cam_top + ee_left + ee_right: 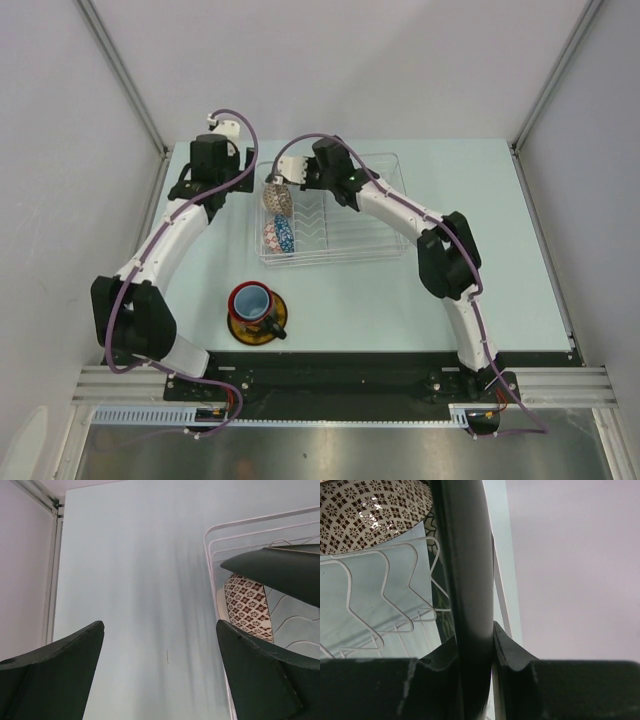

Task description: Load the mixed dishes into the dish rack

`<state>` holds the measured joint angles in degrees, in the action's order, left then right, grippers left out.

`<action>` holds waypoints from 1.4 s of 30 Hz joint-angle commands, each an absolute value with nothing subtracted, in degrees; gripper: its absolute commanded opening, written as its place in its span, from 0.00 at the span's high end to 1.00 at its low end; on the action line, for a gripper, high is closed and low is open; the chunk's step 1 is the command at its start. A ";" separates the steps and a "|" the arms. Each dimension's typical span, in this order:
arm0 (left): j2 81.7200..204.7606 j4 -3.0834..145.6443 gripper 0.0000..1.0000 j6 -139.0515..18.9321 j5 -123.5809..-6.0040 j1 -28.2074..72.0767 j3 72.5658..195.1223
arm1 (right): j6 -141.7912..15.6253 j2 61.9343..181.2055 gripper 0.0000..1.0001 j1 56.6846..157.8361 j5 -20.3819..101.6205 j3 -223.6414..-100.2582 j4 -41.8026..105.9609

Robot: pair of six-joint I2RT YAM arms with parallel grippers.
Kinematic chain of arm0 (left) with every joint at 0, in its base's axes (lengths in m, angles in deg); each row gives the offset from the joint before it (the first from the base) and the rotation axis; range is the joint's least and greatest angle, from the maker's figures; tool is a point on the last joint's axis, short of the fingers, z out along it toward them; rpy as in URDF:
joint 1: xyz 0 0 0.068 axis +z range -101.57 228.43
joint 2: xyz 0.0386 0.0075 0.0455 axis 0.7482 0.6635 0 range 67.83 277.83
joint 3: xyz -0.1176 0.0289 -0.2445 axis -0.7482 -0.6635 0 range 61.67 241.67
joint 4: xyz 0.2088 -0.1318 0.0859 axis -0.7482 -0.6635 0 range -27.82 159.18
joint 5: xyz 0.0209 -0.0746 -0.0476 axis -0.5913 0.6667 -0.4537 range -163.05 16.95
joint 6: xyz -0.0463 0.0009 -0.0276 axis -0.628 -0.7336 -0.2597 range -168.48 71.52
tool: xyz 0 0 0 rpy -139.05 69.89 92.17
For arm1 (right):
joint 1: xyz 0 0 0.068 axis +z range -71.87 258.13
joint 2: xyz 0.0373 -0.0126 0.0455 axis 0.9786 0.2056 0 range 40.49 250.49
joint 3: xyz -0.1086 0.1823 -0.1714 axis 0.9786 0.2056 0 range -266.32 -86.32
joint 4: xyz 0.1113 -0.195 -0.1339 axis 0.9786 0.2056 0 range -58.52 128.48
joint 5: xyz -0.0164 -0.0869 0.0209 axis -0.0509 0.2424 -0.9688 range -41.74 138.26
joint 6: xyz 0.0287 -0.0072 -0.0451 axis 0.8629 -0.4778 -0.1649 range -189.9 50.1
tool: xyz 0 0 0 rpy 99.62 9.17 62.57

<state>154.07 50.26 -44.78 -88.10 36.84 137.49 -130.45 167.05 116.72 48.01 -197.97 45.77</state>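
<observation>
The left arm bends from its base at the near left up to the far left of the table. The left gripper stands just beside the left side of the dish rack, its fingers spread wide, holding nothing, with only table surface between them.

The right arm goes from the near right, bends at the elbow, and stretches left across the rack to its far left corner. The right gripper is closed narrow on the black square floral plate, which stands on edge between the fingers.

In the rack, the beige netted bowl stands on its side just near of the held plate, and the small blue bowl stands near of it, both along the left side. The red mug sits on the yellow saucer on the table, near of the rack and apart from it.

The top view shows the plate only as a dark shape under the gripper. The right wrist view shows its thick dark edge, the white prongs and the netted bowl close beside it. I cannot tell whether the plate touches the wires.
</observation>
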 commanded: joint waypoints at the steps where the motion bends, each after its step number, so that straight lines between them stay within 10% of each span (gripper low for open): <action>1: 152.56 51.95 0.00 -46.46 -86.24 37.10 136.91 | -132.92 169.51 0.87 119.44 51.15 -194.52 44.67; 16: 153.26 53.00 0.00 -46.99 -85.62 37.62 135.24 | -131.60 169.60 0.39 120.94 59.77 -189.06 36.77; 17: 153.26 52.92 0.00 -46.99 -85.54 37.62 134.98 | -131.86 169.34 0.31 121.28 60.30 -188.89 36.32; 18: 153.26 52.92 0.00 -47.07 -85.45 37.62 134.80 | -131.77 169.08 0.01 121.37 60.48 -188.88 35.80; 42: 152.82 53.09 0.00 -47.51 -85.18 37.62 133.92 | -114.21 160.73 0.00 120.68 69.86 -203.47 33.69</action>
<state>154.09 51.48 -46.98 -85.85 37.32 134.38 -121.67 166.79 121.51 63.20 -200.44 38.01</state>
